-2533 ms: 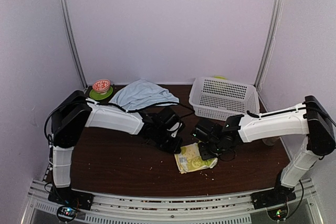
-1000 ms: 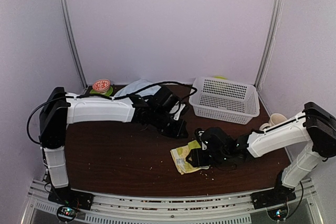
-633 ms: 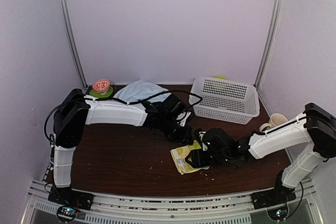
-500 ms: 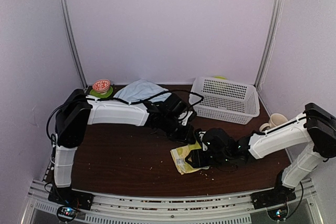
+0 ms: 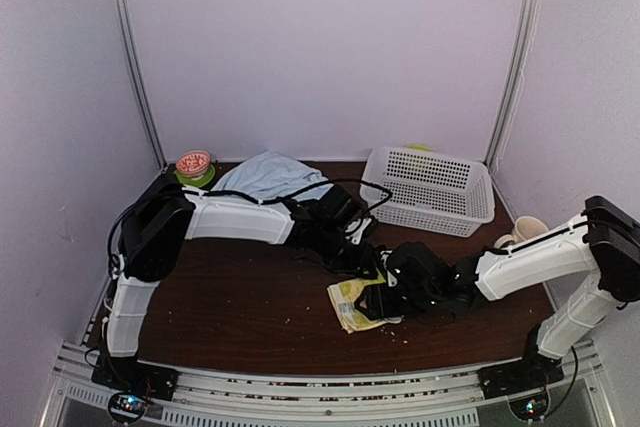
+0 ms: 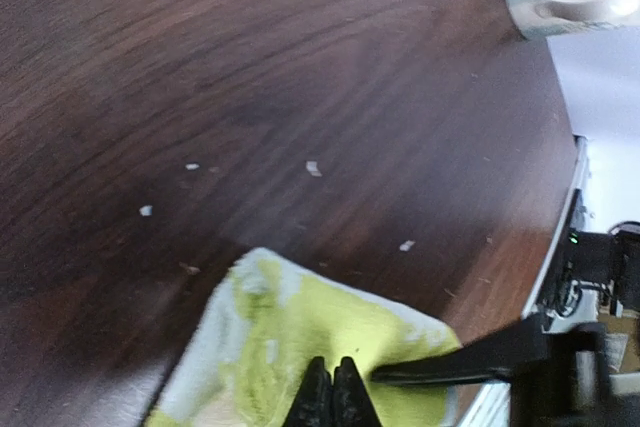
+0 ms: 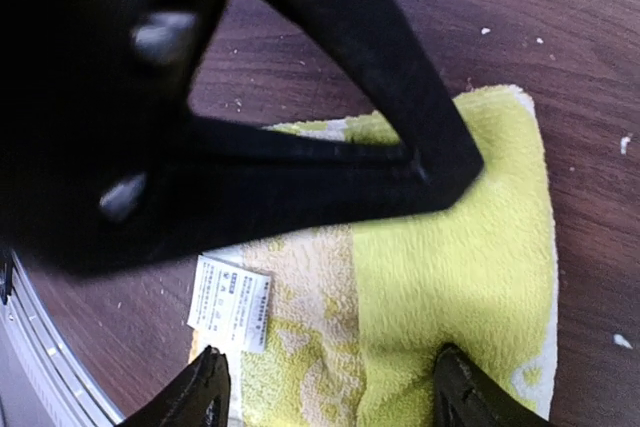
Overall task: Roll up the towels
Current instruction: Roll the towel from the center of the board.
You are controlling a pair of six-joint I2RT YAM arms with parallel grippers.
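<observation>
Now the green towel [image 5: 352, 302] is lying on the table [image 5: 240, 297], toward its front. The left gripper [image 6: 331, 392] is just over it, fingers pressed together. The right gripper [image 7: 332, 392] is hanging over the same towel, its fingers spread wide apart. The blue towel [image 5: 268, 175] is sitting crumpled at the back, left of the basket [image 5: 430, 187].

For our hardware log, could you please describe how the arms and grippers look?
Both the left arm and right arm have white shell links with black joints. The left gripper and right gripper are black; a black cable loops over the left arm.
</observation>
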